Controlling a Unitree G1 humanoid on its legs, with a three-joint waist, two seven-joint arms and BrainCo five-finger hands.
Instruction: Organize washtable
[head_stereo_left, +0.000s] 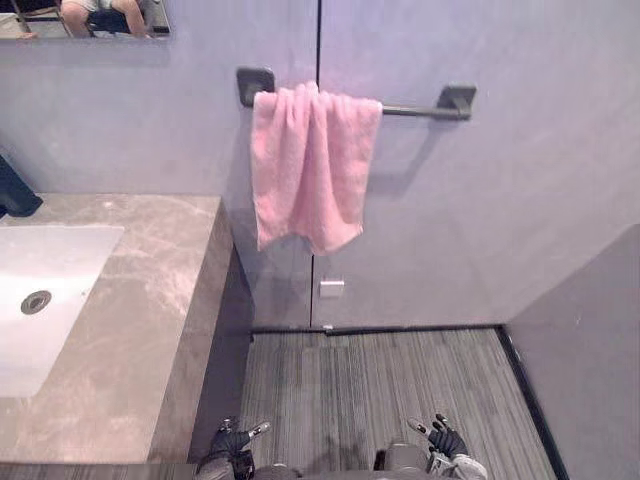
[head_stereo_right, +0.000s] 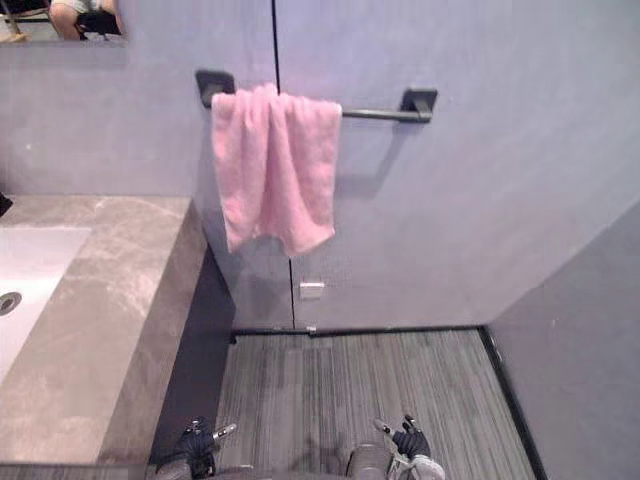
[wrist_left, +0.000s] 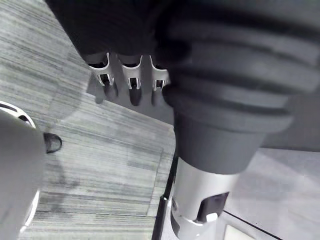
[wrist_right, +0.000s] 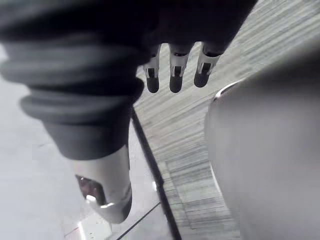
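A pink towel (head_stereo_left: 308, 165) hangs folded over a dark rail (head_stereo_left: 415, 110) on the grey wall. At the left stands the marble washtable (head_stereo_left: 150, 300) with a white sink (head_stereo_left: 50, 290) set in it. My left hand (head_stereo_left: 232, 443) hangs low at the bottom edge, over the striped floor, fingers (wrist_left: 131, 82) relaxed and holding nothing. My right hand (head_stereo_left: 446, 440) hangs low at the bottom right, its fingers (wrist_right: 175, 75) likewise straight and empty. Both hands are far below the towel and the countertop.
A dark object (head_stereo_left: 15, 190) sits at the far left edge of the countertop. A mirror (head_stereo_left: 85, 20) at the top left reflects a seated person. A grey wall (head_stereo_left: 590, 350) closes the right side. The striped floor (head_stereo_left: 370, 390) lies between washtable and wall.
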